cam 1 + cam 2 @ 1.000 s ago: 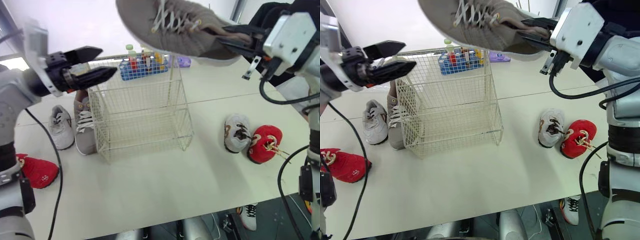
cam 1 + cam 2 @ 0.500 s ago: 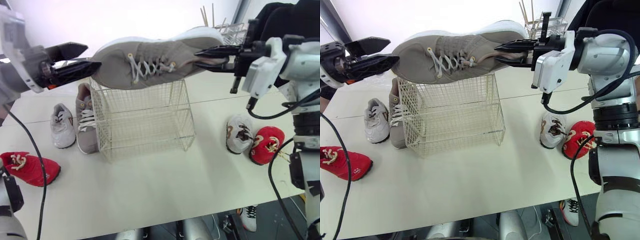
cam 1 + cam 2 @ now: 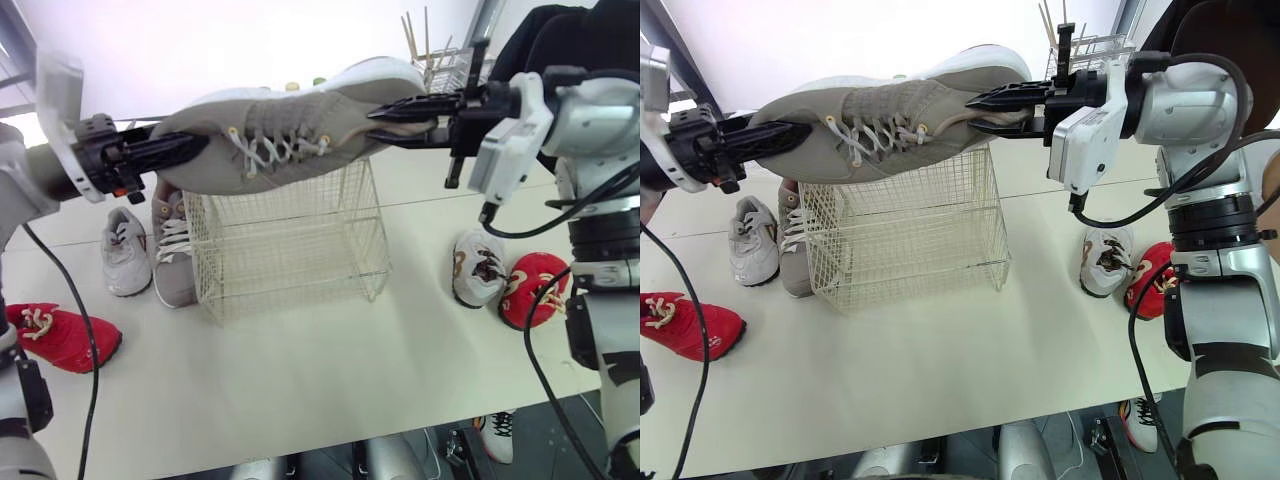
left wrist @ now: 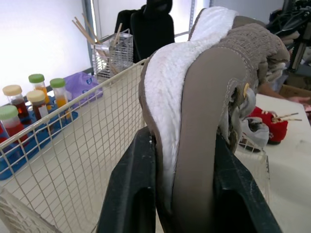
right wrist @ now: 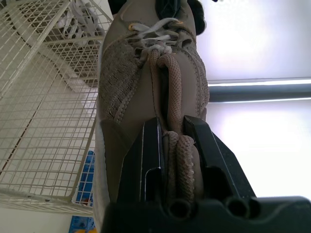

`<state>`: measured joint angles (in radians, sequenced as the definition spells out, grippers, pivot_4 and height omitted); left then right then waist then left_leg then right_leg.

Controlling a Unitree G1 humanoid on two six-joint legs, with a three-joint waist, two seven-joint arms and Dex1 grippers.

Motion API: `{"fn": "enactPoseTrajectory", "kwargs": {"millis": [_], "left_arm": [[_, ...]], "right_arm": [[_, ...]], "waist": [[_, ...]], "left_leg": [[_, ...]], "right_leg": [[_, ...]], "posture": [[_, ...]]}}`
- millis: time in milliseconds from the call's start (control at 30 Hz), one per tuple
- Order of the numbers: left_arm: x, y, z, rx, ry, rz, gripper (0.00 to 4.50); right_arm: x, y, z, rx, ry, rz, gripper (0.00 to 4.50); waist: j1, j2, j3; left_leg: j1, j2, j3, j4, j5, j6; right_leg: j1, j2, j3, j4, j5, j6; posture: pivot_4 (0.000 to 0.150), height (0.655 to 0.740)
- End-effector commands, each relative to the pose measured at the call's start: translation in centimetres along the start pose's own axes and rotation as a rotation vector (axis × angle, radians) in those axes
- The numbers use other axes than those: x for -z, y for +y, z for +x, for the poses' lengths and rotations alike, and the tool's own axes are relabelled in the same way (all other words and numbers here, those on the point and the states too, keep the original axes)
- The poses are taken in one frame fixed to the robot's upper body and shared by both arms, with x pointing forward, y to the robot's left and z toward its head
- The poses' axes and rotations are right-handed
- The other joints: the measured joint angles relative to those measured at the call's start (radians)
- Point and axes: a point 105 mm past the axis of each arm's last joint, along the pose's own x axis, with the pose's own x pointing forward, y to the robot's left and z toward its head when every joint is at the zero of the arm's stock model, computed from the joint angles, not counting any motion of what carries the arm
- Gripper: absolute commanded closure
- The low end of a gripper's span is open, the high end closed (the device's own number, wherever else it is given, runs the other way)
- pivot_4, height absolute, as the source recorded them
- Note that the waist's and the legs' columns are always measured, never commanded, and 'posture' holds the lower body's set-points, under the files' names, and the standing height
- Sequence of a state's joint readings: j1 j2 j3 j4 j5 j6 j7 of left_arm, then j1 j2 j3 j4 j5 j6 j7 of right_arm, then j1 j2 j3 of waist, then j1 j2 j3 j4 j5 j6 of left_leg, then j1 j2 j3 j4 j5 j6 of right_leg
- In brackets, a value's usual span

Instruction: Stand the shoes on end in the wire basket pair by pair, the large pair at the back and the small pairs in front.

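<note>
Left gripper (image 3: 190, 148) pinches the big taupe sneaker (image 3: 290, 130) at the toe, right gripper (image 3: 375, 110) at the heel, over the wire basket (image 3: 290, 260); I'd tip it upright slowly at the back.

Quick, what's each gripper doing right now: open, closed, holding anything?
Left gripper: closed on the toe of the large taupe lace-up sneaker.
Right gripper: closed on the heel end of the same sneaker.
</note>
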<state>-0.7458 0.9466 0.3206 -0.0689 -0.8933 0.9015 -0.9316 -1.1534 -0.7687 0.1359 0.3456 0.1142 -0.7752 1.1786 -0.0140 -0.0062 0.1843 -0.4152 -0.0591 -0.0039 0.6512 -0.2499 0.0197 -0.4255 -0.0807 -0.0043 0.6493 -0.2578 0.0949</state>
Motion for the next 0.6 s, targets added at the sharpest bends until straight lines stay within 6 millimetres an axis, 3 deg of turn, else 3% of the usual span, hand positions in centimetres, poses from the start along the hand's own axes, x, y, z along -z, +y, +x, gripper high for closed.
{"fn": "enactPoseTrajectory", "kwargs": {"millis": [33, 100, 167, 300, 400, 500, 600], "left_arm": [[-1.6, -1.5, 0.4, 0.080, -0.071, 0.019, 3.97], [-2.0, -1.4, 0.4, 0.062, -0.130, -0.005, 3.97], [-2.5, -1.2, 0.4, 0.043, -0.197, -0.043, 3.97], [-3.1, -1.0, 0.1, 0.003, -0.322, -0.116, 3.97], [-3.2, -1.4, 0.1, -0.012, -0.385, -0.147, 3.97], [-3.5, -2.0, 0.4, -0.016, -0.440, -0.164, 3.97], [-3.8, -2.6, 0.9, -0.001, -0.501, -0.202, 3.97]], "right_arm": [[-0.7, -3.6, -1.0, 0.123, -0.006, 0.091, 4.31], [0.0, -4.4, -1.8, 0.153, 0.010, 0.328, 4.31], [0.4, -5.2, -2.8, 0.200, 0.002, 0.557, 3.34], [0.7, -4.9, -5.5, 0.246, -0.036, 0.988, 1.47], [2.2, -4.4, -7.5, 0.406, -0.046, 1.217, 0.03], [2.5, -2.7, -8.7, 0.474, -0.105, 1.428, 0.03], [2.1, 0.3, -7.4, 0.467, -0.183, 1.595, 0.03]], "waist": [[0.000, 0.000, 0.000], [0.001, 0.000, 0.000], [0.003, 0.000, 0.000], [0.010, -0.001, 0.000], [0.007, -0.001, 0.000], [0.006, -0.001, 0.000], [0.004, -0.002, 0.000]], "left_leg": [[0.000, 0.000, 0.000, 0.000, 0.000, 0.000], [0.000, 0.000, 0.000, 0.000, 0.000, 0.000], [-0.001, 0.000, 0.000, 0.000, 0.000, 0.000], [-0.004, 0.000, -0.002, 0.002, -0.001, 0.002], [-0.004, 0.000, -0.002, 0.003, -0.003, 0.004], [-0.005, 0.000, -0.002, 0.002, -0.003, 0.004], [-0.004, 0.000, -0.002, 0.002, -0.002, 0.004]], "right_leg": [[0.000, 0.000, 0.000, 0.000, 0.000, 0.000], [0.000, 0.000, 0.000, 0.000, 0.000, 0.000], [-0.001, -0.001, 0.000, 0.000, 0.000, 0.000], [-0.001, -0.001, -0.001, 0.000, 0.000, 0.000], [-0.001, -0.002, -0.001, -0.001, 0.000, 0.000], [-0.002, -0.002, -0.001, -0.001, 0.000, 0.000], [-0.002, -0.002, -0.001, 0.000, 0.000, 0.000]], "posture": [[0.150, 0.7400], [0.150, 0.7400], [0.150, 0.7400], [0.150, 0.7400], [0.150, 0.7400], [0.150, 0.7400], [0.150, 0.7400]]}}
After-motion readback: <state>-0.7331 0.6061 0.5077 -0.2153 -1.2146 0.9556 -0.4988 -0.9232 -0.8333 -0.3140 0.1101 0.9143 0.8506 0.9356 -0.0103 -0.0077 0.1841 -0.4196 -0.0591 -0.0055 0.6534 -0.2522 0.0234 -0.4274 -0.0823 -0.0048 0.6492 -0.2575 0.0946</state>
